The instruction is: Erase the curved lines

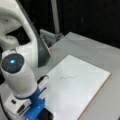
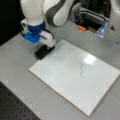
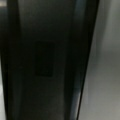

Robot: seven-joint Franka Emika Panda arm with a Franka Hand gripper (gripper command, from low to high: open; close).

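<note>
Curve lines (image 2: pixel 81 70), a short, thin, dark wavy marker squiggle, are lying near the middle of the flat white rectangular board (image 2: pixel 62 77), intact in both front views and showing no sign of wiping. As a dry ink trace, the mark offers nothing to grasp; it is judged to come off under flat rubbing pressure, while the board's glossy surface, catching a glare patch just beside the squiggle, is likely slippery. The gripper (image 2: pixel 46 48), mounted below a blue wrist collar on the white arm, is sitting low at the board's corner toward a front view's top left, well apart from the squiggle. The black rectangular eraser block (image 2: pixel 42 52) is lying directly under the gripper, at or just off the board's edge; whether the jaws are pinching it cannot be told. In the wrist view a dark, flat surface (image 3: pixel 45 60) is filling most of the frame, probably the eraser seen close. The grey table (image 2: pixel 17 55) is carrying the board. A small orange object (image 2: pixel 81 28) and a metal-framed fixture (image 2: pixel 91 18) are standing beyond the board's far edge, clear of the board. Nothing is lying on the board between the eraser and the squiggle.
</note>
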